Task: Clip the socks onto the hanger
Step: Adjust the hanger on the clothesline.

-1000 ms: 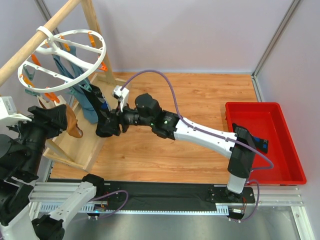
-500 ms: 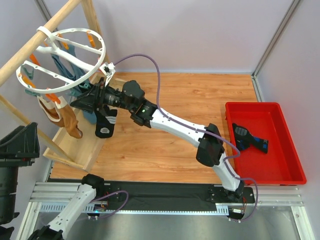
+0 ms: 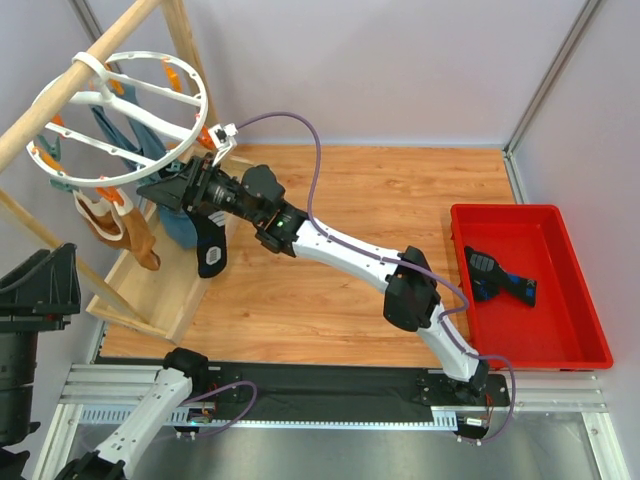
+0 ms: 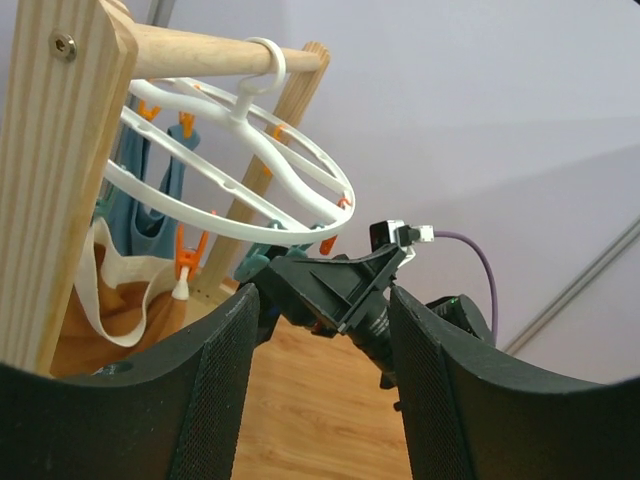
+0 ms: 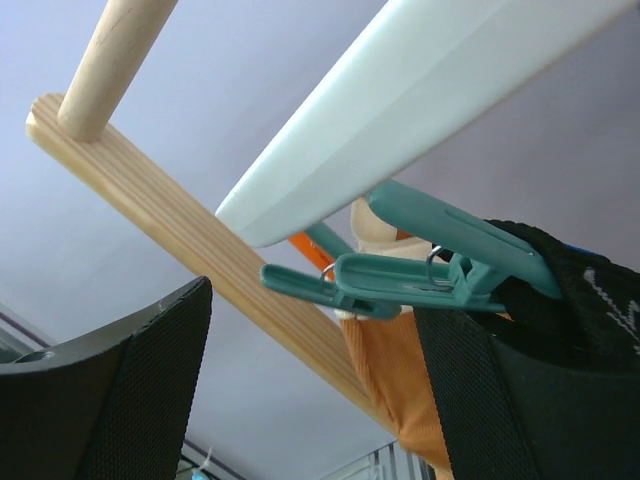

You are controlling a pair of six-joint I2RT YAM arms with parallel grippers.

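Between the fingers (image 5: 110,400) of the right gripper (image 5: 315,300): teal clip (image 5: 400,272), long axis crosswise to the jaws, clear of both pads as far as seen. Jaws wide, holding nothing.

At the clip's biting end, beside one finger: black sock (image 5: 575,300), pinched in the clip, small white marks showing on the knit.

Just above the jaws: white rim of the hanger (image 5: 420,90), slanting across. Ring tilted rather than level, hook looped over the wooden dowel (image 4: 200,50) on the side away from the jaws.

Directly below the right jaws, top view: same sock hanging free, long axis straight down from the clip, rounded end lowest with a small white mark. Which end sits in the clip: cannot tell.

Beyond the jaws, on other clips: teal-blue socks (image 3: 180,228) and tan socks (image 3: 135,245), also hanging lengthwise down.

Left gripper (image 4: 322,300): set back from the rack, aimed up at the ring. Jaws partly apart, nothing between them; right gripper seen past the gap, not touching.

Well apart from both sets of jaws, out past the right arm's elbow: second black sock (image 3: 497,276) lying flat in the red tray (image 3: 560,330), long axis slanted across the tray floor.

Under the right jaws: wood-plank table (image 3: 400,200). Behind: plain pale grey-lilac wall (image 3: 380,70), metal corner post (image 3: 555,75). At the near edge, by the arm bases: metal rails (image 3: 560,395).
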